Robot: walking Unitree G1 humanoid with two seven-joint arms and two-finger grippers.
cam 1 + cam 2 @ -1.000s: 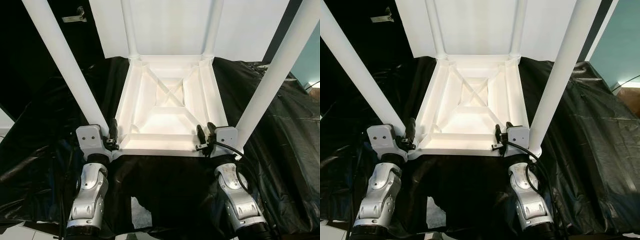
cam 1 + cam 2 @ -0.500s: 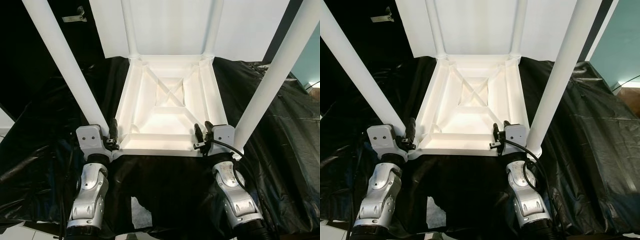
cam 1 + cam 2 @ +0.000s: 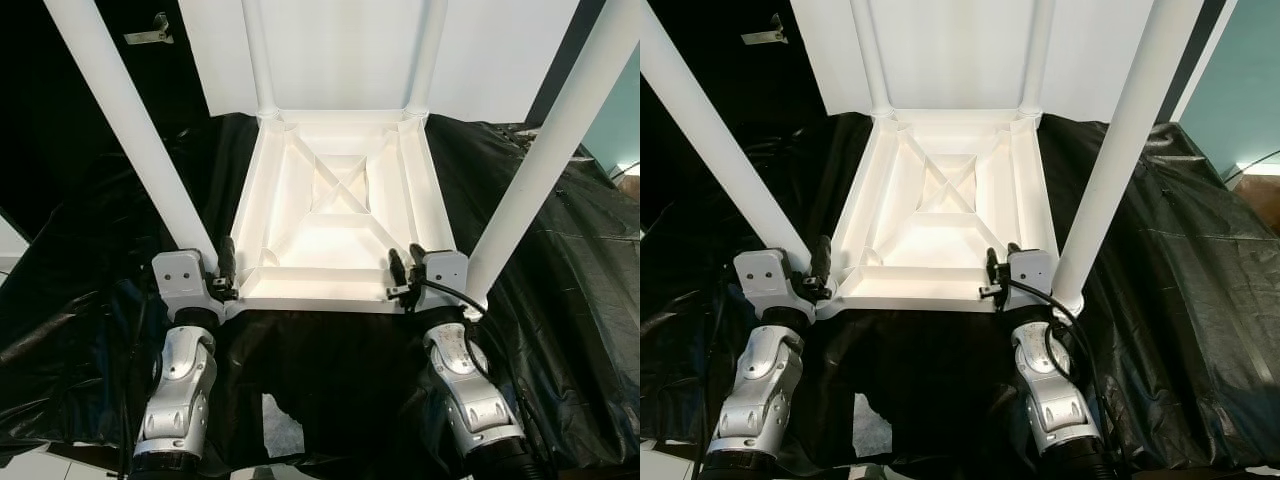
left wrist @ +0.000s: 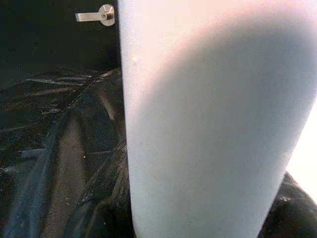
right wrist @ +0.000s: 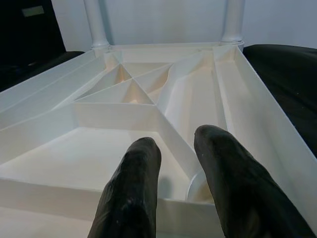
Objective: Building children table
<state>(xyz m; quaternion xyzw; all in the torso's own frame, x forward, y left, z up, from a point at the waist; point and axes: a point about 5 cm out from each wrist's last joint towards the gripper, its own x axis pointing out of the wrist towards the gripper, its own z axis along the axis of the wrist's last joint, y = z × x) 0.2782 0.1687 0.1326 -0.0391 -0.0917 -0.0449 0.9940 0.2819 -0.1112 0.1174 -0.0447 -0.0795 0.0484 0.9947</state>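
Table (image 3: 335, 215) upside down, four legs fitted. Left gripper (image 3: 225, 270) at near-left leg (image 3: 130, 120), grip unclear. Right gripper (image 5: 181, 183) slightly parted, empty. Next: seat legs, flip upright.

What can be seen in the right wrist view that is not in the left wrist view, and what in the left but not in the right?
Right wrist view alone: two black fingers held slightly apart over the ribbed underside of the upside-down white table, with two far legs standing up. Left wrist view alone: one white table leg very close, and a silver door handle on a dark wall. Both share the black plastic sheet under the table.
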